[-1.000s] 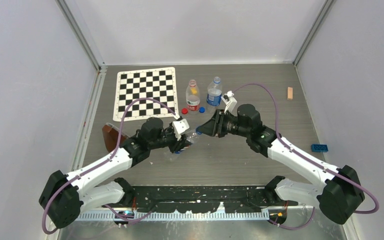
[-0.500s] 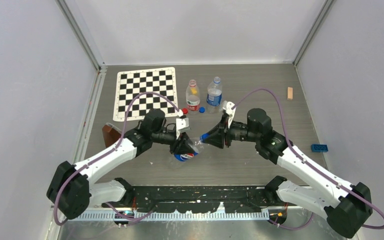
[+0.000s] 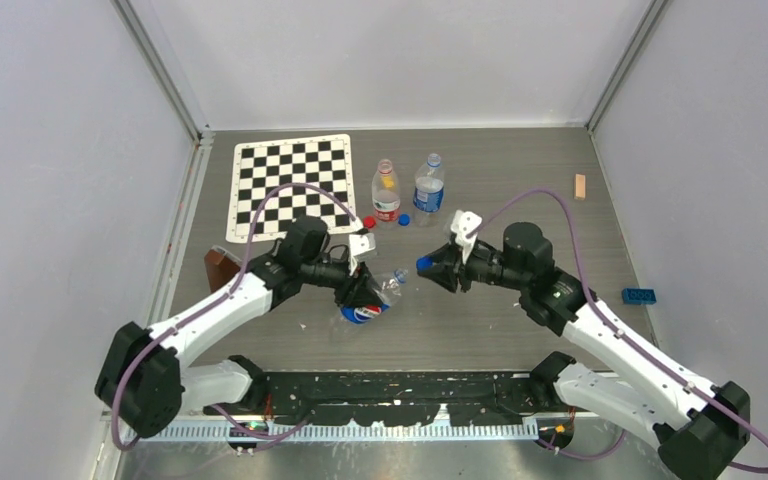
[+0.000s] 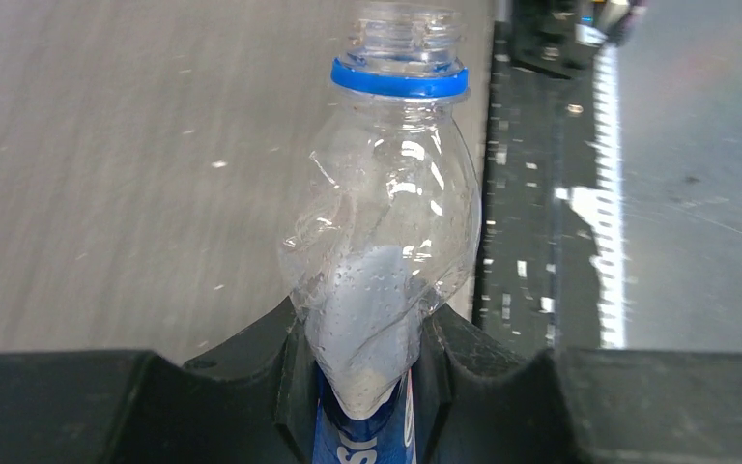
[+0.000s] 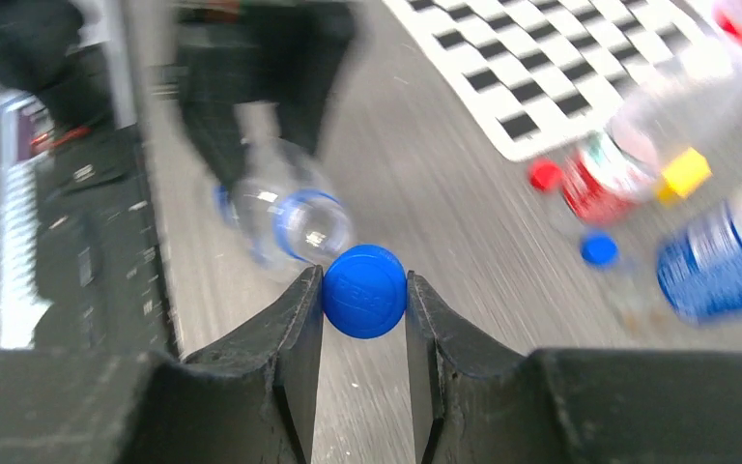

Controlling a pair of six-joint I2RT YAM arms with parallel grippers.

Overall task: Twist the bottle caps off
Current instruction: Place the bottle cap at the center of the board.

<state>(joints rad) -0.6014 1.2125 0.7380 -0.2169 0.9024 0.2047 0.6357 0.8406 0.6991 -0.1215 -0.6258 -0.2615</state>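
Note:
My left gripper (image 3: 362, 292) is shut on a clear blue-labelled bottle (image 4: 386, 242), crushed at the waist, its neck open with only a blue ring. The same bottle shows in the top view (image 3: 372, 298). My right gripper (image 5: 364, 295) is shut on its blue cap (image 5: 364, 291), held just off the bottle's mouth (image 5: 304, 227); the cap shows in the top view (image 3: 425, 264). Two more bottles stand behind: one red-and-white label (image 3: 386, 192), one blue label (image 3: 428, 188). A red cap (image 3: 369, 222) and a blue cap (image 3: 403, 220) lie on the table by them.
A checkerboard mat (image 3: 292, 185) lies at the back left. A brown block (image 3: 222, 272) sits by the left arm. A tan block (image 3: 580, 186) and a blue brick (image 3: 640, 295) lie at the right. A yellow block (image 5: 686, 172) shows at the red-labelled bottle.
My right gripper has drawn back to the right with the blue cap, away from the bottle's neck. My left gripper has shifted the bottle slightly.

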